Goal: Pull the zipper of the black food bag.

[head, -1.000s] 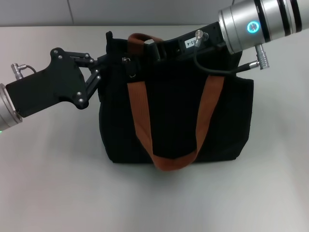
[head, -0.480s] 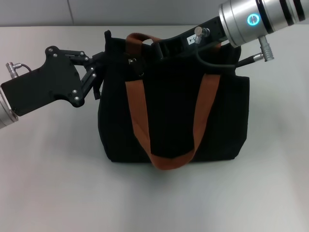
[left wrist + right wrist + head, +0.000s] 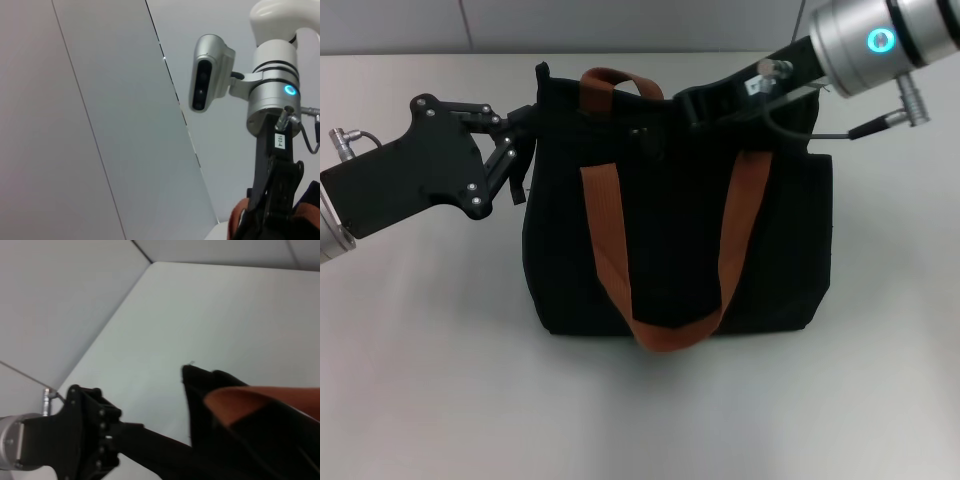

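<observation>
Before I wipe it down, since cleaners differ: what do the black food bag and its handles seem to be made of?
The black food bag looks like matte woven fabric: soft, slightly slumped sides, no shine. Its orange-brown strap handles look like flat webbing, bending limply into a loop. Exact fibre cannot be told.

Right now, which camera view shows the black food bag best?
The head view: the whole black food bag and both orange handles show. The right wrist view shows only its top corner, and the left wrist view only a sliver behind the right gripper.

The head camera looks down on the black food bag (image 3: 680, 240). The left wrist camera faces upward; the right wrist camera is close to the bag's top.
</observation>
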`<action>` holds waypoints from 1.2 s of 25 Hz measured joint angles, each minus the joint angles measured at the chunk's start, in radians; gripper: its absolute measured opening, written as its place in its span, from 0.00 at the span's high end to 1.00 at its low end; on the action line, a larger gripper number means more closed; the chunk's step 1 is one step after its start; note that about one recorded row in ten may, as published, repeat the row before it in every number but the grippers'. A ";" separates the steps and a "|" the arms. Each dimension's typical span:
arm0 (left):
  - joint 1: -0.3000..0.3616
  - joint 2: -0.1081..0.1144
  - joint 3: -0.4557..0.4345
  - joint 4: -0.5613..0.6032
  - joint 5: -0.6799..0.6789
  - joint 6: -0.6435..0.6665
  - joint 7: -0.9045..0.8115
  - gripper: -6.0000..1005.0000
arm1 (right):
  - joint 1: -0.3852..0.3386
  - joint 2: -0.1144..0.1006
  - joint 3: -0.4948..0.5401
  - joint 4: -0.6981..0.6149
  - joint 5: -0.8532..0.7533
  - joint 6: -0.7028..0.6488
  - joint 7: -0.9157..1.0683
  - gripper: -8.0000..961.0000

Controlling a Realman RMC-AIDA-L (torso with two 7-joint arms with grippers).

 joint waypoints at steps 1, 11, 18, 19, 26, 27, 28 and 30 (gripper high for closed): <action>0.000 0.000 0.000 0.000 0.000 0.000 0.000 0.90 | 0.000 0.000 0.000 0.000 0.000 0.000 0.000 0.99; -0.001 0.002 -0.011 0.000 0.000 -0.002 0.000 0.89 | -0.091 0.000 0.029 -0.185 -0.091 -0.064 0.063 0.99; -0.001 0.002 -0.013 0.000 0.000 -0.011 0.000 0.89 | -0.137 0.000 0.072 -0.255 -0.115 -0.102 0.077 0.98; -0.001 0.002 -0.013 0.000 0.000 -0.012 0.000 0.89 | -0.142 0.000 0.077 -0.263 -0.115 -0.105 0.079 0.98; -0.002 0.002 -0.013 0.000 0.000 -0.013 0.000 0.89 | -0.168 -0.001 0.121 -0.259 -0.041 -0.114 0.028 0.96; -0.002 0.002 -0.013 0.000 0.000 -0.013 0.000 0.89 | -0.175 -0.001 0.130 -0.258 -0.015 -0.116 0.006 0.96; -0.002 0.002 -0.013 0.000 0.000 -0.013 0.000 0.89 | -0.184 -0.002 0.139 -0.256 0.013 -0.120 -0.020 0.95; -0.002 0.001 -0.012 0.000 0.000 -0.009 -0.002 0.89 | -0.204 -0.002 0.162 -0.251 0.068 -0.127 -0.075 0.95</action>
